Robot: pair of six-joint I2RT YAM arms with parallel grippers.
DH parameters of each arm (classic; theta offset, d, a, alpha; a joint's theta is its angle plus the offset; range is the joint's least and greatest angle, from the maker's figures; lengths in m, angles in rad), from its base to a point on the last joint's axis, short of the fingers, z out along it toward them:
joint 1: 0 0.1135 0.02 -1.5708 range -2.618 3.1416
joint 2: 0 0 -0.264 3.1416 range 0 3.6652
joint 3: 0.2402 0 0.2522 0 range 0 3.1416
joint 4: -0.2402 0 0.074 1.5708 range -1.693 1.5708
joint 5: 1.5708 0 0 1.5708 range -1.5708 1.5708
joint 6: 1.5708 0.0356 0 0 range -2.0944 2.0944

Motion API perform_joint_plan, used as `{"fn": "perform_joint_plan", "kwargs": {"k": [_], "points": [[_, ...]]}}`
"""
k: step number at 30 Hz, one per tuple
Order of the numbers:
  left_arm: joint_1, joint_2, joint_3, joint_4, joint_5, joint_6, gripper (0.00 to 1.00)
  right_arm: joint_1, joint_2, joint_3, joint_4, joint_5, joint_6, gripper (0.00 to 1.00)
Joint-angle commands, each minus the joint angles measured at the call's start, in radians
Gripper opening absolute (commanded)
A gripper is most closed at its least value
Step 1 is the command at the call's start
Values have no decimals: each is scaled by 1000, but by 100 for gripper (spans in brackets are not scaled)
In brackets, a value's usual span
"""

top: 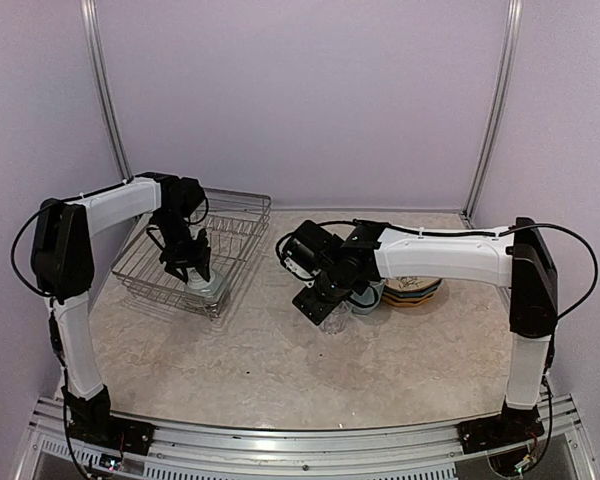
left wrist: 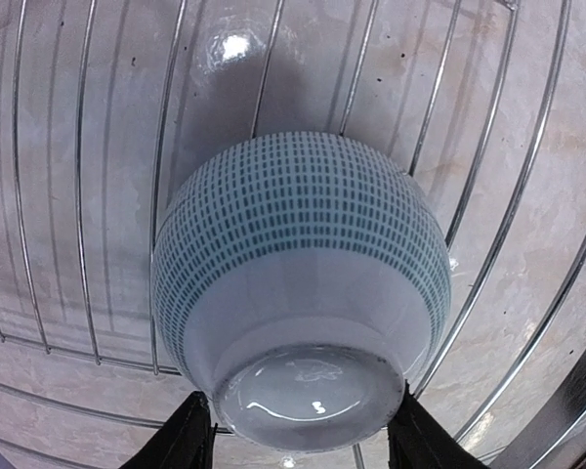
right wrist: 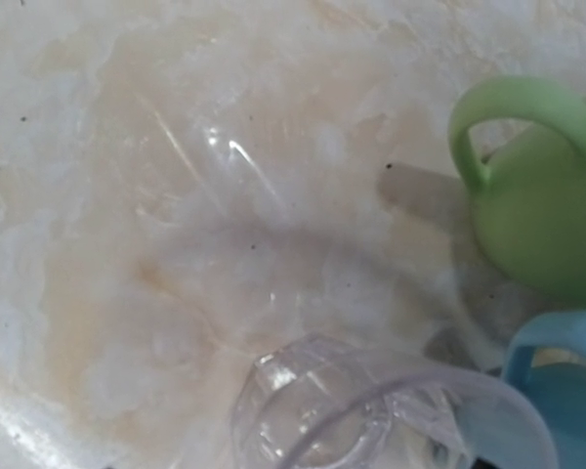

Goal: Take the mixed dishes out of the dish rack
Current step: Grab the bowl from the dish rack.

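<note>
Left claw [left wrist: 305, 428] is opening around the foot of the small white cup [left wrist: 303, 244] (inverted, blue-dashed), dish rack [left wrist: 78, 195] wires beyond. Right claw [top: 321, 308]: empty; clear glass [right wrist: 371, 410] nearest it, light green mug [right wrist: 537, 215] beyond.

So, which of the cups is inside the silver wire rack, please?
The upside-down white cup with teal dashes, at the left pincer; the green mug, light blue cup and clear glass are on the table.

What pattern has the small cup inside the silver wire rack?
The small white cup has rows of teal dashes; clearest in left wrist view.
</note>
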Motion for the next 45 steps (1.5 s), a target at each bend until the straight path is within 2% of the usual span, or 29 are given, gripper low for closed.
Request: {"fn": "perform_joint_plan", "kwargs": {"k": [1,4,6,12,21,31,45], "points": [[6,-1,10,27,-36,-9,61,4,-29,-9,20,-5,4,75],[6,18,23,25,-41,-10,70,3,-29,-11,28,-11,-1,75],[6,27,28,27,-43,-12,71,5,-30,-11,32,-12,-3,75],[-2,28,27,34,-41,-13,63,3,-29,-13,31,-18,-6,75],[-24,29,29,42,-83,-4,64,5,-21,-4,37,-36,-10,74],[-44,22,27,53,-130,3,55,6,-23,-16,40,-44,-1,74],[-59,38,40,68,-135,23,63,14,-18,-22,48,-55,2,74]]}}
